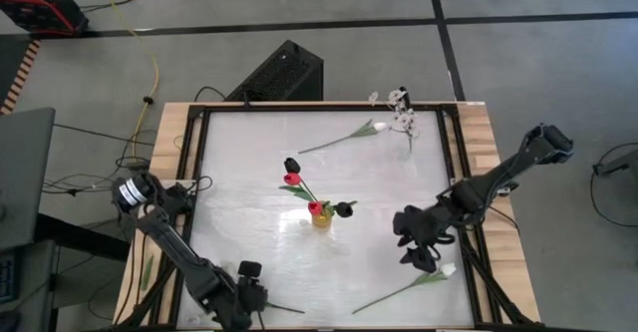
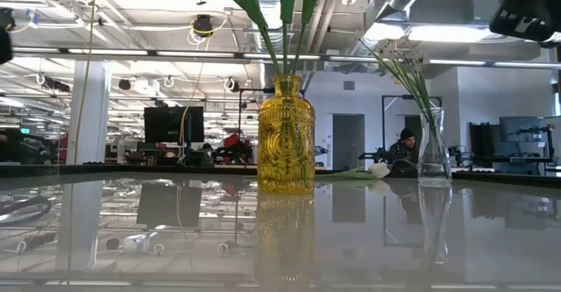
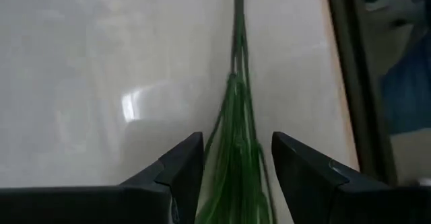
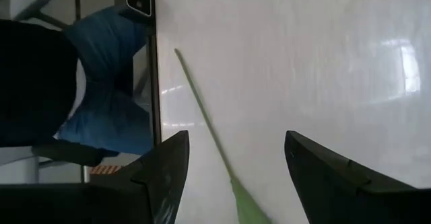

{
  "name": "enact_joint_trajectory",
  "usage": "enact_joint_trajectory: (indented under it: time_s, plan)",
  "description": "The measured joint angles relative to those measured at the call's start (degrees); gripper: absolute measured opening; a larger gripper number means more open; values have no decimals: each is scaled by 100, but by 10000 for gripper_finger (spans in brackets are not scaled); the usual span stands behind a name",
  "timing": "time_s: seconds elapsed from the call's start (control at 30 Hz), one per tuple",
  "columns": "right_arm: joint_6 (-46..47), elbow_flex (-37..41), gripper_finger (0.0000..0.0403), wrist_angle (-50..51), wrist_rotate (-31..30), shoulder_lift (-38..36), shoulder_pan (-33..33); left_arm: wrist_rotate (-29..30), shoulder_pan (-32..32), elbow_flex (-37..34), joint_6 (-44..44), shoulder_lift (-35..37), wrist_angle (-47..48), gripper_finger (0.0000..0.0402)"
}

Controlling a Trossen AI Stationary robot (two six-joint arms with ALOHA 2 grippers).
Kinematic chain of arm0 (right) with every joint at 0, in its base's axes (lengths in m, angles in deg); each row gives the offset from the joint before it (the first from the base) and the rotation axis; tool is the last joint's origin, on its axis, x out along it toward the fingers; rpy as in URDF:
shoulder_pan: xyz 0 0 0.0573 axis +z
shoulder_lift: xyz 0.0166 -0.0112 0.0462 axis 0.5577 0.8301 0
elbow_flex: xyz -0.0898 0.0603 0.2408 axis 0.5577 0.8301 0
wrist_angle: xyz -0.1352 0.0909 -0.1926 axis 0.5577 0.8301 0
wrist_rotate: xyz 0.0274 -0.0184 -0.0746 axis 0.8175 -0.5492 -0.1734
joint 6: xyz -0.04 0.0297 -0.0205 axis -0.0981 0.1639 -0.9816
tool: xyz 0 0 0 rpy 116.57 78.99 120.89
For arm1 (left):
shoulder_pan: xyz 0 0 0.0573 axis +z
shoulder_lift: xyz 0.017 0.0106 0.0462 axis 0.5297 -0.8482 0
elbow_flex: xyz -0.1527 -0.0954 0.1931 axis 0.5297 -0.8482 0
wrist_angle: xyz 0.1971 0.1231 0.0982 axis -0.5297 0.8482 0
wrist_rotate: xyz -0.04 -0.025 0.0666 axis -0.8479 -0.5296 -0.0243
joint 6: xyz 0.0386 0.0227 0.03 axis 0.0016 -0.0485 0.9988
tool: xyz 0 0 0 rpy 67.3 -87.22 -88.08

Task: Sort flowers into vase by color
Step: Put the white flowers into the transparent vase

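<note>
Yellow vase (image 1: 321, 218) sits near table centre w/ two red tulips (image 1: 292, 178) and two dark tulips (image 1: 291, 164) already in it; in the low view it shows as a ribbed yellow glass bottle (image 2: 286, 134) w/ green stems rising out the top. A clear vase (image 2: 434, 147) stands toward the far right corner holding thin stems, and the spray of tiny white blossoms (image 1: 403, 119) shows there from above. A white tulip (image 1: 377, 127) lies flat on the table (image 1: 249, 143) betw. the two vases, stem pointing toward the centre. Another white tulip (image 1: 447, 270) lies at the near right edge, stem running along the table toward the near edge. Right gripper (image 1: 419, 254) hangs just beside that bloom; in its wrist view the fingers (image 4: 168, 167) are spread wide w/ the green stem (image 4: 202, 120) lying on the table betw. them, not touching. Left gripper (image 1: 251, 294) is at the near left edge; its fingers (image 3: 185, 163) are also apart, w/ a green stem (image 3: 237, 136) running betw. them on the table, no contact visible. Around the table: a black box (image 1: 281, 73) on the floor behind it, yellow cable (image 1: 150, 68) and dark cables on the left. Far back in the room a person (image 2: 405, 147) sits at a desk.
</note>
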Motion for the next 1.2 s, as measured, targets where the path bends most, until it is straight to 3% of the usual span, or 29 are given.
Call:
enact_joint_trajectory:
  time_s: [0.23,0.5,0.63,0.77,0.97,1.2]
  plan:
    - [-61,0,270,-16,-349,105,298,-322,2,17,-174,-211,266,144]
    - [-559,0,270,-564,-1880,478,797,207,319,-22,-186,254,1255,12]
    - [-1009,0,270,-1415,-2028,1053,923,259,643,-17,-230,539,1426,11]
    - [-1564,-57,270,-2229,-1887,1654,934,-117,897,-15,-121,803,1714,4]
    - [-1516,-687,270,-1257,-1858,2109,854,156,1312,-15,-163,1242,3205,2]
    - [-1378,-1183,270,322,-1947,1863,675,715,2298,-15,244,1768,4296,1]
